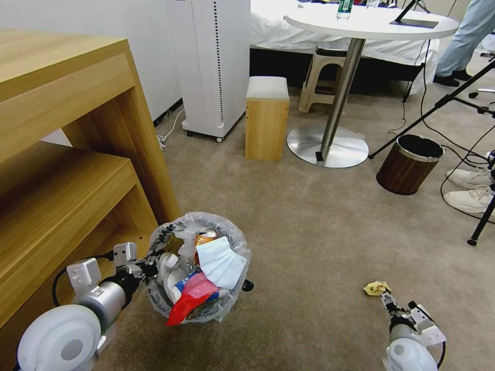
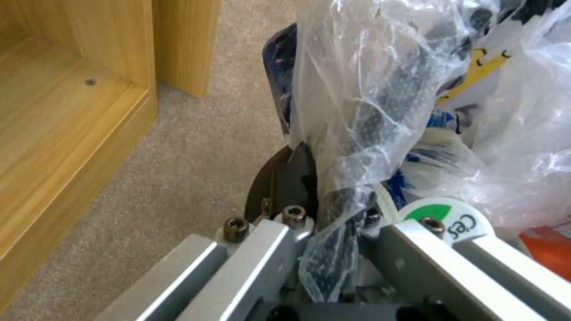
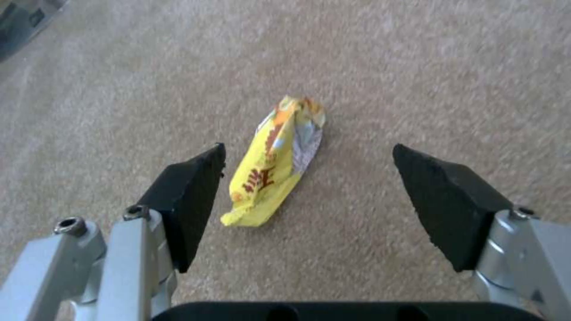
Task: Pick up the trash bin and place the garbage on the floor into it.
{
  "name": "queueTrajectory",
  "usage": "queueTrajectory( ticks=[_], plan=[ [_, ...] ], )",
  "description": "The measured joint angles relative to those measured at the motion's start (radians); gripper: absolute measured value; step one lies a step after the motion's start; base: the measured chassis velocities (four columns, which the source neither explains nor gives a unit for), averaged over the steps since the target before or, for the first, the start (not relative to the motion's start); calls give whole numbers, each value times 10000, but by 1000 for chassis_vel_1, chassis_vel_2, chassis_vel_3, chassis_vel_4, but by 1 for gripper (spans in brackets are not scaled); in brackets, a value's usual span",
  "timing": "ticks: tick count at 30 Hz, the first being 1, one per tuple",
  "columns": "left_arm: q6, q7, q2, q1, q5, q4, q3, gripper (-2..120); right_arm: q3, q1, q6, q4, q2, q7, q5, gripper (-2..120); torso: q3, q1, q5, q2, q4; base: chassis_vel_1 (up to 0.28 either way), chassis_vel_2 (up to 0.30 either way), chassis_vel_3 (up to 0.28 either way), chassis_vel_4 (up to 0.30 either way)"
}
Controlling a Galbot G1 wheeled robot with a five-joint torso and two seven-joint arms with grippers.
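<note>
Right gripper (image 3: 309, 187) hanging wide open, empty, straddling the wrapper (image 3: 275, 162), whose long axis is running between the pads; left gripper (image 2: 333, 223) clamping the bin (image 1: 198, 268) rim.

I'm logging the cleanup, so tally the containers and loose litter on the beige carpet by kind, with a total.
Trash bin, bag-lined: 1, rim clamped in the left gripper
Wood-look bin with metal rim: 1
Loose litter on the floor: 1, a yellow wrapper lying between the right gripper open jaws
Total: 3
</note>
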Motion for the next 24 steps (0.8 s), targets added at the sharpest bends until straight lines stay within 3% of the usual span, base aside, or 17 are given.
queueTrajectory(
  ticks=[24],
  plan=[
    [-5,-101,374,26,-366,-18,-221,0,-615,1006,22,-1124,399,-231,-114,73,0,0,0,0,0,0,0,0,0]
  ],
)
